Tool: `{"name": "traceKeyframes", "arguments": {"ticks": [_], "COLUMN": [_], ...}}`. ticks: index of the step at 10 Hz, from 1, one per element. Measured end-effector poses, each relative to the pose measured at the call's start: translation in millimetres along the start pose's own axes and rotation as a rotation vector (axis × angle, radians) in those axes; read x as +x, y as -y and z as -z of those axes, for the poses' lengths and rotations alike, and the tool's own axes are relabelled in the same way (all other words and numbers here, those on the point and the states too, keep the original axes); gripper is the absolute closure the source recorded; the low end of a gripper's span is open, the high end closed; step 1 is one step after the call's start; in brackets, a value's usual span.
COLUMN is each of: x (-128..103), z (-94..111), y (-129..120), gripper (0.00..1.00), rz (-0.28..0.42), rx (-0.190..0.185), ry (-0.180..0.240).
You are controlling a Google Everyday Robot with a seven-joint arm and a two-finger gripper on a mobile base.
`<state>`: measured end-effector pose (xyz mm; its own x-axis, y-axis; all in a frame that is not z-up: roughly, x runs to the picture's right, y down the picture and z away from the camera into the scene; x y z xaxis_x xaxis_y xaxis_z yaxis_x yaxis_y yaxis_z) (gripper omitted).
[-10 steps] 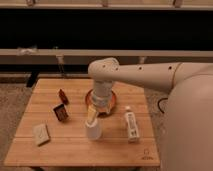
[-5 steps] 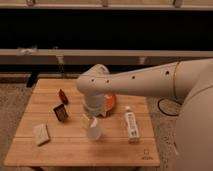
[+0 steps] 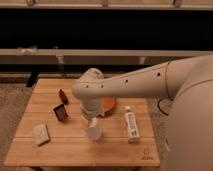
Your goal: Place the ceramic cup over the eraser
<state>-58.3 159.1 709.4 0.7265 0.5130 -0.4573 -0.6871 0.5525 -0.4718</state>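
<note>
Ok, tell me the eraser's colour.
The eraser is dark with a reddish-orange face, camera view. The pincer is atop the ceramic cup.

I see the plain white ceramic cup [image 3: 93,131] upright just beneath the gripper [image 3: 92,119], apart from the small dark, orange-faced eraser [image 3: 61,112].

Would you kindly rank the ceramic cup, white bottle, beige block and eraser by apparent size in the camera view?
Tied largest: ceramic cup and white bottle.
Then beige block, slightly over eraser.
The gripper is at the cup's top.
</note>
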Motion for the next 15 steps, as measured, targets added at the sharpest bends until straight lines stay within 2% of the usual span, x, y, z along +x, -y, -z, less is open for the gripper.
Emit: {"name": "traceKeyframes", "arguments": {"ticks": [3,5,8,10,11,12,15], "x": [-5,-6,-7,-8,-12,-14,-15], "z": [-12,-25,-44,-50,-55,-56,-58], "y": [8,9,3,-1,-6,-6,-8], "gripper": [0.28,0.28,0.28,0.32,0.56,0.68,0.95], "rz": [-0.013,-0.019,-0.025,-0.026,-0.029,-0.031,-0.029], "rx": [0.033,0.033,-0.004,-0.022,-0.040,-0.045,-0.049], "ry": [-0.002,-0.010,-0.022,-0.026,-0.026,-0.026,-0.029]}}
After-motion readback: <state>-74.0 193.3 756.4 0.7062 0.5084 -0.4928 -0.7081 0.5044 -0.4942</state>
